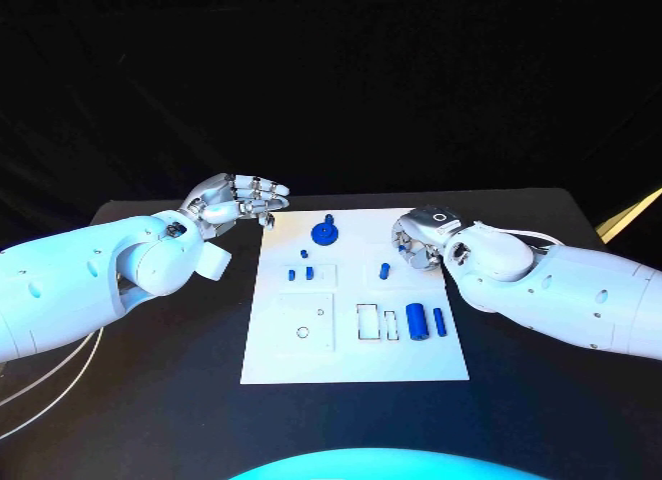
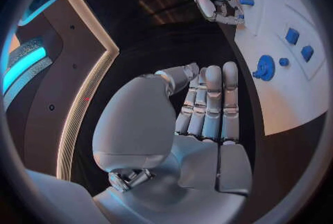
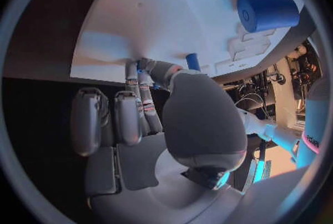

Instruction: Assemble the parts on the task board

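Observation:
The white task board [image 1: 274, 360] lies in the middle of the table. On it are a round blue part [image 1: 325, 235], a small peg [image 1: 330, 217], several small blue pieces [image 1: 311, 271], and blue cylinders [image 1: 416, 322] near the right edge. My right hand [image 1: 422, 240] reaches down onto the board's right edge. In the right wrist view its thumb and fingertips [image 3: 142, 76] are closing on a small blue part [image 3: 144, 63], next to a standing blue peg [image 3: 193, 61] and a thick cylinder [image 3: 267, 11]. My left hand [image 1: 245, 200] hovers at the board's far left corner, its fingers [image 2: 211, 101] side by side and holding nothing.
The black table [image 1: 158, 390] extends on both sides of the board. White cables [image 1: 43, 395] hang beside my left arm. The board has raised white frames [image 1: 370, 321] and a square plate with a ring [image 1: 305, 322].

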Robot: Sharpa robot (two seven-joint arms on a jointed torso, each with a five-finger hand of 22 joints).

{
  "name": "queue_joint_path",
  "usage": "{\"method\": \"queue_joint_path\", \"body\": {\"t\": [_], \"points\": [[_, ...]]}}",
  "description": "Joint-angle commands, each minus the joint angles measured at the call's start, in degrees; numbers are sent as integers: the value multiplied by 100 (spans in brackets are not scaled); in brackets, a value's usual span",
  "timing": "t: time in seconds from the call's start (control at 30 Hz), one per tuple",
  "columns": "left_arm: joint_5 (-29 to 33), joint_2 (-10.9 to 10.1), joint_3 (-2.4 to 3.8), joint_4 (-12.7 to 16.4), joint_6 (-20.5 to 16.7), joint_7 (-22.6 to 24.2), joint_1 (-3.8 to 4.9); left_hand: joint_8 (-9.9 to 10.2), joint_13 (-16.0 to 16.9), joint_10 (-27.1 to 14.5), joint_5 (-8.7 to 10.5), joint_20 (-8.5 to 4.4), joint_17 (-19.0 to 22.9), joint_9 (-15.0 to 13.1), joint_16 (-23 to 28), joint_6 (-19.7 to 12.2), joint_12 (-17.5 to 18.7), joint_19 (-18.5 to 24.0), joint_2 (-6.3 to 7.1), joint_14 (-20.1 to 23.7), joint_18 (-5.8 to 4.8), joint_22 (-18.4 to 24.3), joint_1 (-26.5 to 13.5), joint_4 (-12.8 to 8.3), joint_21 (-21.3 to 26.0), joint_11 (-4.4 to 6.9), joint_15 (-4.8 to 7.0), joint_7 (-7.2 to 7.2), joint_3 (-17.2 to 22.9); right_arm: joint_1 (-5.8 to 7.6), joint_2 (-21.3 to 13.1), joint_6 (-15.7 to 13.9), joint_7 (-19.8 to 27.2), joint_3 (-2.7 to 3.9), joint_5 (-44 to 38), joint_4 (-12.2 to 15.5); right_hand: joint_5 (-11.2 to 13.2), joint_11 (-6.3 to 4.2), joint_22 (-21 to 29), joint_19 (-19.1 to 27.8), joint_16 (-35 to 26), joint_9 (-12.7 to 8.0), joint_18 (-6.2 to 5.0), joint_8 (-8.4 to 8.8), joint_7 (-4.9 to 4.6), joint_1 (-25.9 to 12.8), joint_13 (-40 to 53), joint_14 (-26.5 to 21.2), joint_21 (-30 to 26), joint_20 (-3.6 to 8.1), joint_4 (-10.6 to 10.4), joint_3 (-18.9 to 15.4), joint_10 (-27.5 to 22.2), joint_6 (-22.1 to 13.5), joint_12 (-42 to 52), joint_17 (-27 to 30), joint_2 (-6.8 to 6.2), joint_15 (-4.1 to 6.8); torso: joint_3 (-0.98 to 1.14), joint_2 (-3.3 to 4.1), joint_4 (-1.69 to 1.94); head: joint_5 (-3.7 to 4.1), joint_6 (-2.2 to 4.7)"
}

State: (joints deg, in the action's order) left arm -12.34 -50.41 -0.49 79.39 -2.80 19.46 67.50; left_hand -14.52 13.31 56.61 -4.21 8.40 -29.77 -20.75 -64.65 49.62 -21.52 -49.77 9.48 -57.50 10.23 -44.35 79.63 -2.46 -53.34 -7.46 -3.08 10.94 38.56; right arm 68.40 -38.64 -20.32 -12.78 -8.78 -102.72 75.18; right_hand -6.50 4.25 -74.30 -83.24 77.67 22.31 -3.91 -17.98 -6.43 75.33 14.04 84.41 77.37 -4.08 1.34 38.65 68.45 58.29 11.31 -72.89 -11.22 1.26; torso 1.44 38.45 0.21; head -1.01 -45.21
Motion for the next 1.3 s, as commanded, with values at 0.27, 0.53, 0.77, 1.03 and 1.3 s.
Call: {"method": "queue_joint_path", "body": {"t": [0.27, 0.53, 0.77, 1.03, 1.3], "points": [[-3, -2, 6, -14, -2, -6, 3, -94, 75, -121, -98, -2, 60, 36, 70, 76, -71, -76, -6, 32, 37, 51, -18, 22, 50, -3, -5, 44, -247, -32, -58, -289, 7, -15, 40, 92, 24, -165, -989, -307, 8, 120, 154, -157, -13, 63, -194, 220, 121, 20, 184, 245, 343, 167, -80, 25, 240, 38, 3, -1, -5, -2, 8], [-2, -5, 6, -52, -6, -16, 3, -93, 74, -127, -98, -2, 60, 37, 71, 70, -69, -76, -6, 32, 37, 52, -21, 23, 50, -4, -6, 46, -248, -27, -162, -408, 32, -3, 122, 208, 31, -168, -994, -309, 4, 124, 156, -157, -11, 55, -193, 219, 130, 19, 190, 248, 351, 172, -85, 32, 239, 41, 7, 0, -10, -2, 14], [-2, -9, 6, -74, -4, -24, 3, -93, 71, -140, -99, 0, 62, 40, 74, 55, -64, -75, -6, 31, 35, 53, -29, 26, 53, -10, -10, 51, -250, -8, -262, -528, 67, 15, 208, 317, 36, -170, -998, -310, 9, 128, 157, -157, -9, 48, -192, 220, 134, 18, 196, 252, 359, 176, -89, 26, 238, 44, 7, 2, -8, 2, 12], [-2, -14, 6, -83, -5, -29, 3, -93, 71, -140, -99, 0, 62, 40, 74, 55, -64, -75, -6, 31, 35, 53, -29, 26, 53, -10, -10, 51, -250, 9, -437, -714, 145, 43, 378, 649, 48, -172, -1000, -311, 0, 132, 157, -158, -8, 40, -191, 217, 137, 18, 203, 253, 367, 181, -95, 39, 235, 47, 6, 0, -3, -6, 14], [-2, -24, 6, -80, -15, -26, 3, -93, 71, -140, -99, 0, 62, 40, 74, 55, -64, -75, -6, 31, 35, 53, -29, 26, 53, -10, -10, 51, -250, 12, -652, -1272, 371, 65, 662, 1355, 62, -175, -1000, -309, -6, 136, 156, -155, -5, 37, -191, 215, 134, 20, 214, 263, 374, 184, -105, 48, 239, 51, -4, -8, -11, -57, 30]]}}
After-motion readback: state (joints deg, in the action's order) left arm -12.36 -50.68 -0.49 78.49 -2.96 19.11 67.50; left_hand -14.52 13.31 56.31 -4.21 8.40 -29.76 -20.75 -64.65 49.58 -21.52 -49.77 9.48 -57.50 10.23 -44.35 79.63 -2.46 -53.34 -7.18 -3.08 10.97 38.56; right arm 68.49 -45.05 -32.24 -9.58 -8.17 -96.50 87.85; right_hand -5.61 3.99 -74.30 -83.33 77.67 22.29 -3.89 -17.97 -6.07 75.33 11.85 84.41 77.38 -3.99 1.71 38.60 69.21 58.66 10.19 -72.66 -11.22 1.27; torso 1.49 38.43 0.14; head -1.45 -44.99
